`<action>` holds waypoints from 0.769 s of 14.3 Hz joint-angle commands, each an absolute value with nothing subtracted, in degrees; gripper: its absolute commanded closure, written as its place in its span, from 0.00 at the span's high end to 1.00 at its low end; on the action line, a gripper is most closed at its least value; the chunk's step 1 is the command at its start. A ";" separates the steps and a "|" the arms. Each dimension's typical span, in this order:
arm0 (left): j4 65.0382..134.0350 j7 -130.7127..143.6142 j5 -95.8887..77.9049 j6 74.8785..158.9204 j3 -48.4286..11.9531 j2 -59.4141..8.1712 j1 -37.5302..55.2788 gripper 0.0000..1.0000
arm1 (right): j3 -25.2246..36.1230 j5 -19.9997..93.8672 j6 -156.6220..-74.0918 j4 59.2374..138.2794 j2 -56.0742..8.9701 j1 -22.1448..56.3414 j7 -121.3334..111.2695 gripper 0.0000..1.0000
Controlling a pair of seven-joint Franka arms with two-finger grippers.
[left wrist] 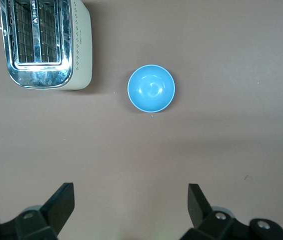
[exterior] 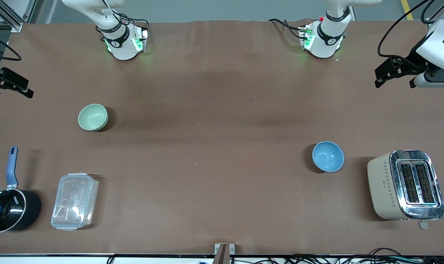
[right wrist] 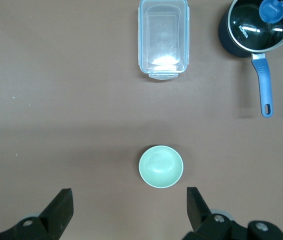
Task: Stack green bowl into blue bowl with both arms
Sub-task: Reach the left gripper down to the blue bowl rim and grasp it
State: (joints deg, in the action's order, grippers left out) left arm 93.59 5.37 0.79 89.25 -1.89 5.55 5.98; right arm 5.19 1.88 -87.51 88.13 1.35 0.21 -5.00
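green bowl [exterior: 93, 117], blue bowl [exterior: 328, 157], well apart

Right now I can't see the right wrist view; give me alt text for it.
The right claw hangs open above the brown table, the green bowl upright and empty between its fingers in the picture, untouched. A clear lidded box and a black saucepan with a blue handle lie past it.

green bowl [exterior: 93, 117] toward right arm's end; blue bowl [exterior: 328, 156] beside toaster [exterior: 405, 184]
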 commanded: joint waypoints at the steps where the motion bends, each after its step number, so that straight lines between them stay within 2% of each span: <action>1: 92.02 5.36 1.85 87.98 -1.76 4.92 6.07 1.00 | 4.92 2.80 -88.86 90.97 3.26 -1.49 -6.07 1.00; 4: 91.24 4.75 1.93 87.80 -0.88 3.70 5.89 1.00 | 4.92 4.22 -88.68 90.97 2.90 -3.60 -6.76 1.00; 7: 91.76 4.66 2.20 88.32 -0.79 -0.24 5.80 1.00 | 4.83 4.22 -88.59 91.05 2.37 -3.60 -7.12 0.99; 11: 97.62 4.83 2.29 100.33 -0.88 -4.30 3.43 1.00 | 4.92 4.13 -88.95 92.02 -2.44 -8.77 -10.89 0.98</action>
